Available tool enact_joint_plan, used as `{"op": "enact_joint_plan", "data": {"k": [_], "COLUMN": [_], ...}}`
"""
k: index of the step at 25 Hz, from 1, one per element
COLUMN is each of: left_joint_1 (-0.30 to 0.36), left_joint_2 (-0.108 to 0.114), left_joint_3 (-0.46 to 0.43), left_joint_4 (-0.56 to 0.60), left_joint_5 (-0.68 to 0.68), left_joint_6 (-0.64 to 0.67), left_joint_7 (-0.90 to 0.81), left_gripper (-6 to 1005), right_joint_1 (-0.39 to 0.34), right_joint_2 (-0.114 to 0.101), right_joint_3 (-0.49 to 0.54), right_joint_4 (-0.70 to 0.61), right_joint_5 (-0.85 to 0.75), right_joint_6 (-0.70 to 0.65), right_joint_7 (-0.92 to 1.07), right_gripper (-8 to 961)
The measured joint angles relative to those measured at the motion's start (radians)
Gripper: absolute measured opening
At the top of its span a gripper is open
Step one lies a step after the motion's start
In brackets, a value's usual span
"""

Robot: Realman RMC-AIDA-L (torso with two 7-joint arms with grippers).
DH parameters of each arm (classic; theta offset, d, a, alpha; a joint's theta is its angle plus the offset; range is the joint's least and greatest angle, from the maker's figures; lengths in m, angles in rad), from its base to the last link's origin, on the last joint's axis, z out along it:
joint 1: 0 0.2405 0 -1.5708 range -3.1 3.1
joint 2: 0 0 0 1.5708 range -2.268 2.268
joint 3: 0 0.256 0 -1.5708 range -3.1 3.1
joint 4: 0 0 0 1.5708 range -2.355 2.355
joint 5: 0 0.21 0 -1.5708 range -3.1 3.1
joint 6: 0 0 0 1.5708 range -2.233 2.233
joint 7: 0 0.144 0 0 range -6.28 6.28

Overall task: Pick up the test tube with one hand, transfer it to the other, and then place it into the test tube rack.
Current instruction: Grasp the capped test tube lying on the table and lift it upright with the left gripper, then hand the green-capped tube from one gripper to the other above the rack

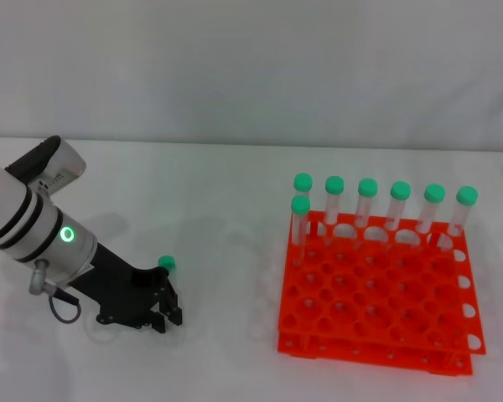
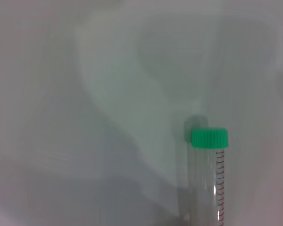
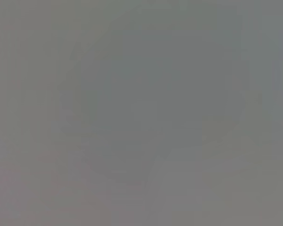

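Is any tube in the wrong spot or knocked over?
Yes, one tube lies on the white table by the left gripper, away from the orange rack. The seven other tubes stand upright in it.

A slim clear test tube [image 1: 165, 265] with a round green cap lies at the lower left of the head view, mostly hidden behind the left gripper [image 1: 169, 314]. At the lower right sits the bright orange-red, two-tier test tube rack [image 1: 377, 310], holding seven upright green-capped tubes [image 1: 365, 203] along its far edge.
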Motion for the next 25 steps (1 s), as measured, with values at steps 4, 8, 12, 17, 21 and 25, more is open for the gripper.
{"op": "enact_joint_plan", "data": {"k": [4, 8, 12, 17, 21, 25], "left_joint_1": [0.001, 0.001, 0.01, 0.053, 0.076, 0.1], "left_joint_2": [0.004, 0.005, 0.006, 0.008, 0.009, -0.006], "left_joint_3": [0.0, -0.002, -0.007, -0.009, -0.009, -0.009], "left_joint_4": [0.004, 0.008, 0.051, 0.132, 0.143, 0.146], "left_joint_5": [-0.003, -0.006, -0.031, -0.157, -0.284, -0.426], "left_joint_6": [0.0, -0.01, -0.041, -0.143, -0.24, -0.294], "left_joint_7": [0.011, 0.027, 0.055, 0.187, 0.344, 0.522], "left_gripper": [218, 202, 195, 199, 202, 205], "right_joint_1": [0.0, -0.006, -0.007, -0.007, -0.008, -0.009], "right_joint_2": [0.001, 0.002, 0.002, 0.0, -0.001, -0.002], "right_joint_3": [0.0, 0.0, 0.0, 0.001, 0.001, 0.001], "right_joint_4": [0.002, 0.001, 0.0, 0.0, -0.003, -0.004], "right_joint_5": [0.0, 0.0, 0.001, 0.002, 0.002, 0.004], "right_joint_6": [0.0, 0.0, 0.0, 0.0, -0.001, -0.01], "right_joint_7": [0.0, 0.0, 0.0, 0.0, 0.0, 0.0], "right_gripper": [871, 871, 870, 870, 869, 869]}}
